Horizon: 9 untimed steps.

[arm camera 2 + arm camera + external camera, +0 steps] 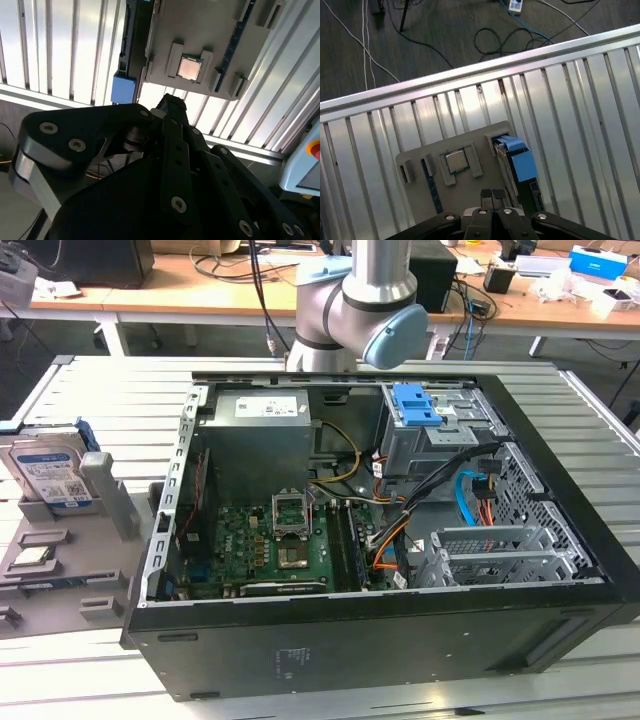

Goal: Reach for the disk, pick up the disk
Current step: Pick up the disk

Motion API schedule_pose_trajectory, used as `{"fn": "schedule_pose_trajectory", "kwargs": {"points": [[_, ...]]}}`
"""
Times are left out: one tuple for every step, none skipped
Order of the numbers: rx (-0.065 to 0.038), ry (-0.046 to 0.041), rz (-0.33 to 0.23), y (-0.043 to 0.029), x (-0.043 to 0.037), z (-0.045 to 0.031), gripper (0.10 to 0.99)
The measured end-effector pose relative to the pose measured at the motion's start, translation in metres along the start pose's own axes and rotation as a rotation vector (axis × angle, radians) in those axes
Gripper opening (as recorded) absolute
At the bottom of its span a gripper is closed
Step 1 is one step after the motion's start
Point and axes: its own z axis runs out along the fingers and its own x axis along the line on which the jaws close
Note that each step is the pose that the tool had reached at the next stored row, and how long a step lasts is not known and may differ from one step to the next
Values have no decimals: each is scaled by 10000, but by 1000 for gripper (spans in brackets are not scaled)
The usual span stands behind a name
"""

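Observation:
The disk (45,472) stands on edge in a grey holder (95,585) at the exterior view's left, a silver drive with a white-and-blue label and a blue rail. In the first wrist view the disk (517,165) shows edge-on with its blue rail uppermost. My gripper (491,196) hovers above the holder, beside the disk and apart from it, its two fingertips pressed together with nothing between them. In the second wrist view the gripper (169,102) points at the holder, with the disk's blue rail (123,89) just beside it.
An open computer case (380,490) takes up the middle of the slatted metal table (100,390). The holder also carries a square processor chip (456,161) and a memory stick (434,192). Beyond the table edge (470,72) lies floor with cables.

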Motion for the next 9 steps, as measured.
{"fn": "schedule_pose_trajectory", "kwargs": {"points": [[0,4,-100,0,0,0,106],[0,8,-222,0,0,0,106],[0,12,-319,0,0,0,106],[0,18,-443,0,0,0,106],[0,22,-553,0,0,0,106],[0,29,-735,0,0,0,106],[0,34,-854,0,0,0,106],[0,38,-951,0,0,0,106],[0,45,-1152,0,0,0,106]]}}
